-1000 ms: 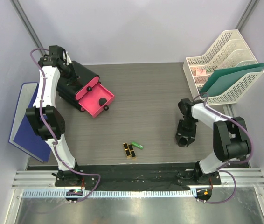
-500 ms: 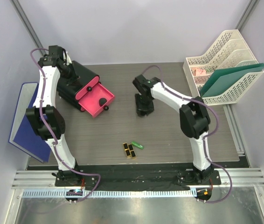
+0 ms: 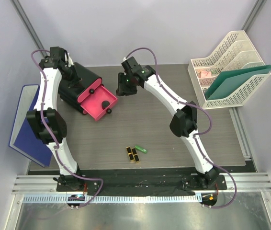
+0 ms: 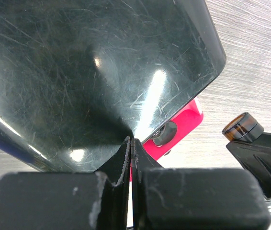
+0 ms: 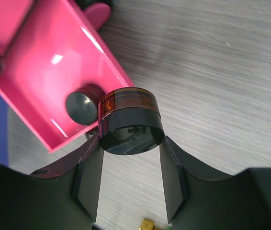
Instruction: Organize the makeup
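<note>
Right claw: the right gripper (image 5: pixel 130 143) was about half open, its two fingers clamped on either side of a small round black compact with an amber-brown band (image 5: pixel 129 120). So yeah, it had hold of it.
Where that compact was: up at the far left-centre of the grey wood-grain table (image 3: pixel 150 129), just beside the right edge of the open glossy pink drawer (image 5: pixel 44 62). It wasn't inside the drawer.
In the drawer: a second round black compact (image 5: pixel 82 108) lay flat on the pink floor near the front corner.
Left claw: the left gripper (image 4: pixel 131 153) was fully pinched closed with nothing between its fingers. Its tips sat right at the top of the shiny scratched black box (image 4: pixel 78 72) that the drawer slides out of. Couldn't tell if it was actually pressing down.
Rest of the makeup: the black-and-gold lipsticks (image 3: pixel 133 155) lay bunched together at the near middle of the table. The small green tube (image 3: pixel 141 149) was just beside them on the right. Both were well apart from either claw.
</note>
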`<action>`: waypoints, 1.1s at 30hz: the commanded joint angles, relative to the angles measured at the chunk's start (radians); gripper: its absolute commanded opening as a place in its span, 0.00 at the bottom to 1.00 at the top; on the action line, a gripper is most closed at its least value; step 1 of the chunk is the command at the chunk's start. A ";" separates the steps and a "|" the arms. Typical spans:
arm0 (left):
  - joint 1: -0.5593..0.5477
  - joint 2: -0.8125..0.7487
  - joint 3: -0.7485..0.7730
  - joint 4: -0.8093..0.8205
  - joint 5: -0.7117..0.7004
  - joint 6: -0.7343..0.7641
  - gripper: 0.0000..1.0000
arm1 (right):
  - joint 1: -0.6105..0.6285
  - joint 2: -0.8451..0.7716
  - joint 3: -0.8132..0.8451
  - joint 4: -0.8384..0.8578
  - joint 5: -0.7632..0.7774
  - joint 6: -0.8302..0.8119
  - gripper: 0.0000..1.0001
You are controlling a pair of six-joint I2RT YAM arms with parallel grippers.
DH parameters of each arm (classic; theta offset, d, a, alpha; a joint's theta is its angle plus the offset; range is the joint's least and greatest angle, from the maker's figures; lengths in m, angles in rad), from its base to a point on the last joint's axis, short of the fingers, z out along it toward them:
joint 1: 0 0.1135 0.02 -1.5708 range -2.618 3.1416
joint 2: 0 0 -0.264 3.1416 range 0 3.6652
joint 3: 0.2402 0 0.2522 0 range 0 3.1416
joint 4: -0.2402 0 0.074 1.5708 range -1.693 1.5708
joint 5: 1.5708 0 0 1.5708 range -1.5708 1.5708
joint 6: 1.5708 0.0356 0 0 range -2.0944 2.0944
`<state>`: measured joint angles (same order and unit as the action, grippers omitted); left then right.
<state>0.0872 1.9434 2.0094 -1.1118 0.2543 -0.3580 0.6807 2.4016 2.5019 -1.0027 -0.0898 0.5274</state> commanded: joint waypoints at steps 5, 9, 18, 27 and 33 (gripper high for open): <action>-0.003 0.028 -0.014 -0.094 -0.047 0.028 0.00 | 0.046 -0.024 0.064 0.232 -0.140 0.094 0.01; -0.004 0.029 -0.015 -0.097 -0.047 0.033 0.00 | 0.078 -0.001 0.069 0.295 -0.179 0.125 0.01; -0.003 0.026 -0.021 -0.097 -0.046 0.033 0.00 | 0.160 0.031 0.049 0.312 -0.222 0.137 0.01; -0.003 0.023 -0.024 -0.097 -0.044 0.036 0.00 | 0.191 0.059 0.015 0.303 -0.209 0.152 0.02; -0.003 0.017 -0.035 -0.089 -0.043 0.034 0.00 | 0.191 0.068 0.023 0.311 -0.179 0.157 0.25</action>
<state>0.0872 1.9434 2.0098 -1.1122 0.2543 -0.3573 0.8742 2.4699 2.5053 -0.7345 -0.2848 0.6666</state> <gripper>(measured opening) 0.002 0.510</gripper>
